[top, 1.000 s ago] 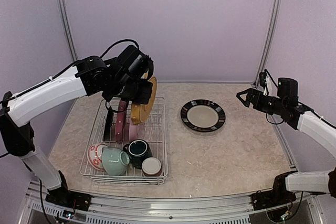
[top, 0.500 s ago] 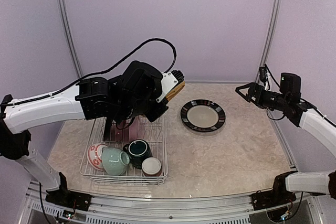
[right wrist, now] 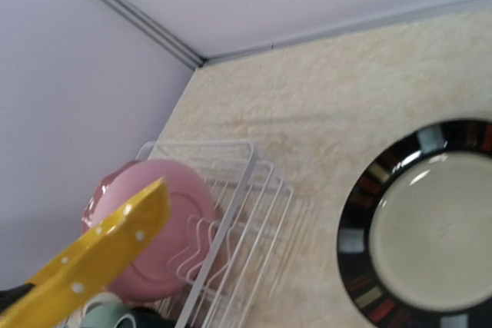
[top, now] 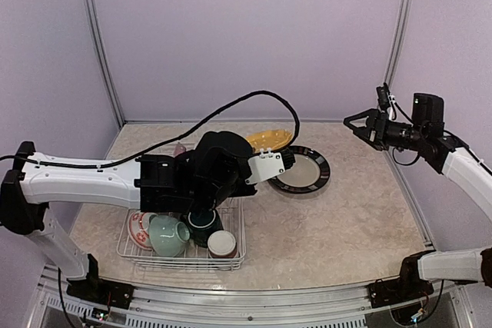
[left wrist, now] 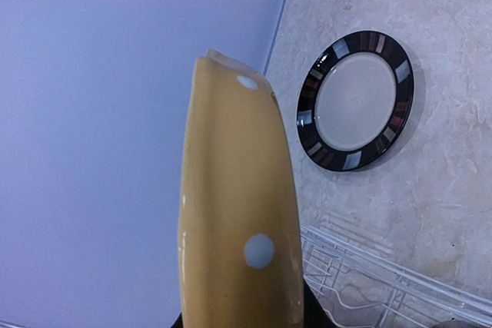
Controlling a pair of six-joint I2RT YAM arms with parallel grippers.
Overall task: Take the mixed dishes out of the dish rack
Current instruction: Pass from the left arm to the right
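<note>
Dishes sit in the rack (top: 243,228): a pink plate (right wrist: 184,197) upright among the dividers, and at the near end a red-patterned bowl (top: 140,228), green cup (top: 167,234), teal cup (top: 201,220) and brown-white cup (top: 222,243) (all packed close). The yellow plate (top: 269,140) is out of the rack, pinched at its edge in the left gripper's (top: 283,157) narrow jaws and held in the air near the black plate (top: 307,170), which lies flat on the table (top: 354,220). The right gripper (top: 355,128) hangs high at the right, jaws wide, holding nothing.

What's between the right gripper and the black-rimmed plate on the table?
Nothing; the top view shows only bare tabletop between the right gripper and the black-rimmed plate.
</note>
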